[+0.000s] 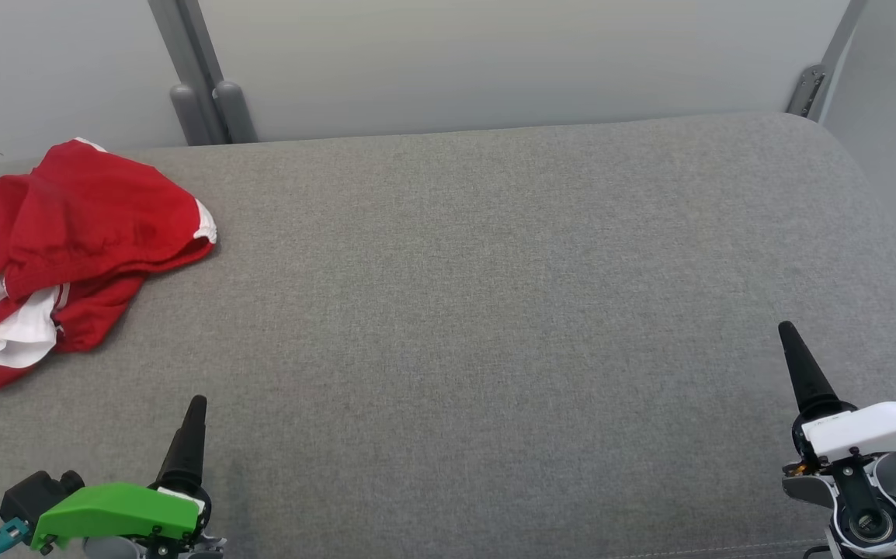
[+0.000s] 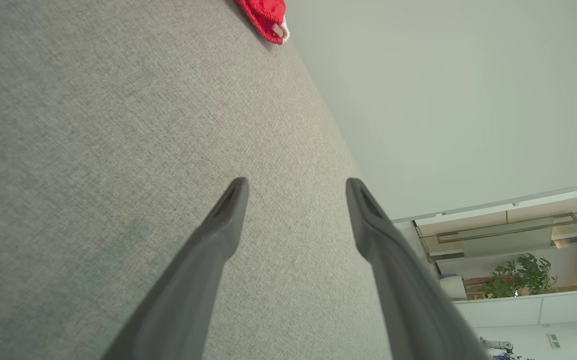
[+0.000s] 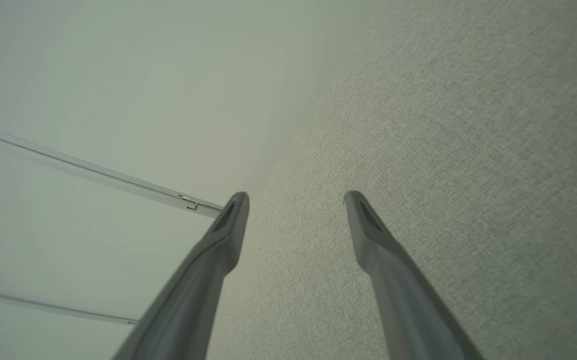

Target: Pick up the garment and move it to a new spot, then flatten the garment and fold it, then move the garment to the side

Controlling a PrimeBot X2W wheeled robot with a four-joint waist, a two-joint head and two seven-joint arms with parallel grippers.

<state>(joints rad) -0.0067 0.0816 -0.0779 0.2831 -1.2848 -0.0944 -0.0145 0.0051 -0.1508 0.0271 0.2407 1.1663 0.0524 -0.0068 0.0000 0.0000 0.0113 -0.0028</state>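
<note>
The garment (image 1: 67, 233) is red with white trim and lies crumpled at the far left of the grey fabric surface (image 1: 494, 272). Its left part runs off the head view's edge. A corner of the garment (image 2: 266, 17) shows at the top of the left wrist view. My left gripper (image 1: 196, 407) hovers at the lower left, in front of the garment and apart from it. In the left wrist view its fingers (image 2: 296, 187) stand open with nothing between them. My right gripper (image 1: 788, 334) is at the lower right, far from the garment. It is also open and empty in the right wrist view (image 3: 296, 200).
Pale wall panels close off the back of the surface. Two grey posts (image 1: 215, 109) stand at the back left and a metal hinge bracket (image 1: 805, 89) at the back right. The surface's right corner is rounded. A potted plant (image 2: 518, 275) stands on a distant shelf.
</note>
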